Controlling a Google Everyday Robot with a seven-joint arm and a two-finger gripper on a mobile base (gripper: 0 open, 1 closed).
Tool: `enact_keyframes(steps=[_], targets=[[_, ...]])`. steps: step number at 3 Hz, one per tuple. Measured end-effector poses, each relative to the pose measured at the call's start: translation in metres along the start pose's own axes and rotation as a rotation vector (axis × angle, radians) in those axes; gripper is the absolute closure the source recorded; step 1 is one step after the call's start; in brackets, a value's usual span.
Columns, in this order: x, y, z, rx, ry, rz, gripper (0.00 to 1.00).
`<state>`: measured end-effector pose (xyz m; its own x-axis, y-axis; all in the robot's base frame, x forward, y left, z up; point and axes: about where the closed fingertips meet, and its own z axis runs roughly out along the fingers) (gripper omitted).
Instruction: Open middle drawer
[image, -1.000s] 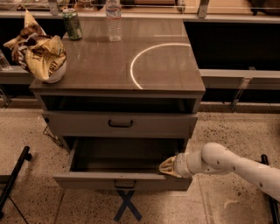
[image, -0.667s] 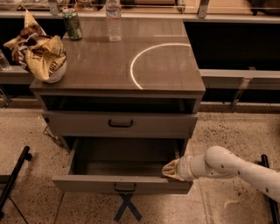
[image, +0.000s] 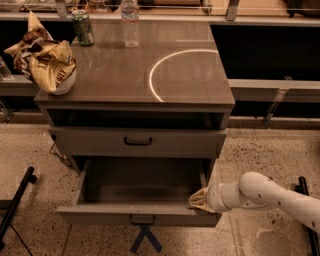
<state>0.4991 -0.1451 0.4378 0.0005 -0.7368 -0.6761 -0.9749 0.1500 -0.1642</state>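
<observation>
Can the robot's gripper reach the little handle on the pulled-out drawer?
Probably yes. The gripper sits at the right front corner of the middle drawer, and nothing stands between it and the small handle on the drawer's front.

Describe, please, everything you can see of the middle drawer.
The middle drawer is wide, shallow, grey-brown wood, pulled well out of the cabinet and level, its bare floor showing. A small dark handle sits centred on its front. It hangs below the closed drawer with the larger black handle. The gripper touches the right end of its front edge.
</observation>
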Motion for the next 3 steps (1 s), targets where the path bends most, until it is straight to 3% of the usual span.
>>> enact_keyframes(steps=[3], targets=[[0.0110, 0.0191, -0.0086, -0.030, 0.035, 0.028, 1.00]])
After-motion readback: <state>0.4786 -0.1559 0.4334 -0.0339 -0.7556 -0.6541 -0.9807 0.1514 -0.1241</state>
